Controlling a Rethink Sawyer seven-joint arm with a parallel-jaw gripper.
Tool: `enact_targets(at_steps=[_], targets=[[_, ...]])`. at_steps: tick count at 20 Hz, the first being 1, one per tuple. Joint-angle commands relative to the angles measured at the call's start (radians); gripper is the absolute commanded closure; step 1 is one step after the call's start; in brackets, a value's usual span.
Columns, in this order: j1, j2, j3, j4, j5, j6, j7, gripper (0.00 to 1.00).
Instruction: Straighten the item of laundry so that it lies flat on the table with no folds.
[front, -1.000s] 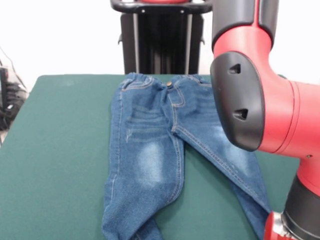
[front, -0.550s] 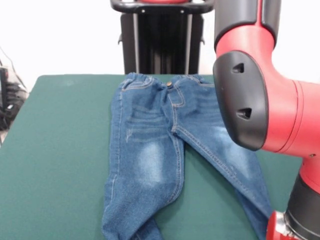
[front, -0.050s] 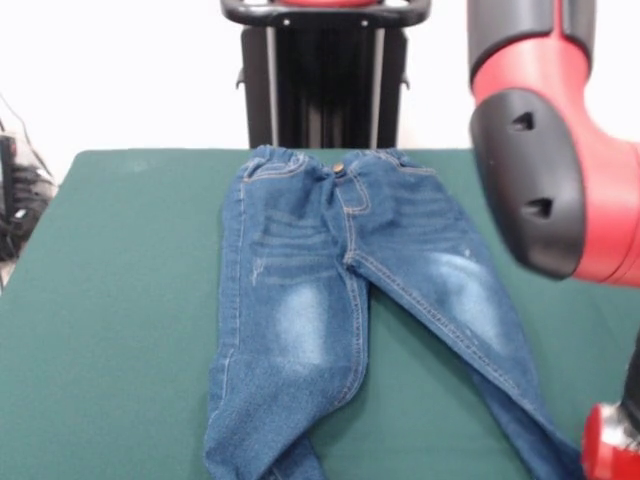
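The item of laundry (front, -0.050s: 300, 300) is a small pair of blue jeans lying front side up on the green table (front, -0.050s: 110, 300). Its waistband is at the far edge and the legs run toward the near edge. The picture-left leg runs straight down and looks bunched at its lower end (front, -0.050s: 270, 462). The picture-right leg (front, -0.050s: 470, 310) slants out to the right and leaves the picture at the bottom. The red and black arm (front, -0.050s: 555, 150) fills the right side, with a red joint (front, -0.050s: 610, 445) at the bottom right corner. The gripper itself is out of the picture.
A black stand (front, -0.050s: 325, 75) rises behind the table's far edge, just beyond the waistband. Dark cables or gear (front, -0.050s: 15, 200) sit off the table's left side. Green cloth shows to the left of the jeans and between the legs.
The arm has swung to the right, uncovering the right thigh and its faded patch. The lower end of the picture-right leg has moved to the right; the rest of the jeans has not moved.
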Motion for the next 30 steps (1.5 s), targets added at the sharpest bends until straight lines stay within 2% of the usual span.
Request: enact_targets(at_steps=[1,5,9,14,23,30], targets=[[0.165,-0.2,0.338,0.439,-0.138,-0.155,-0.011,0.0],[0.205,-0.382,0.443,0.689,-0.192,-0.204,-0.085,0.0],[0.212,-0.492,0.498,0.82,-0.248,-0.226,-0.106,0.0],[0.189,-0.548,0.561,0.882,-0.325,-0.279,-0.098,0.0],[0.171,-0.578,0.613,0.941,-0.455,-0.293,-0.017,0.0],[0.102,-0.615,0.734,0.994,-0.58,-0.293,-0.118,0.0]])
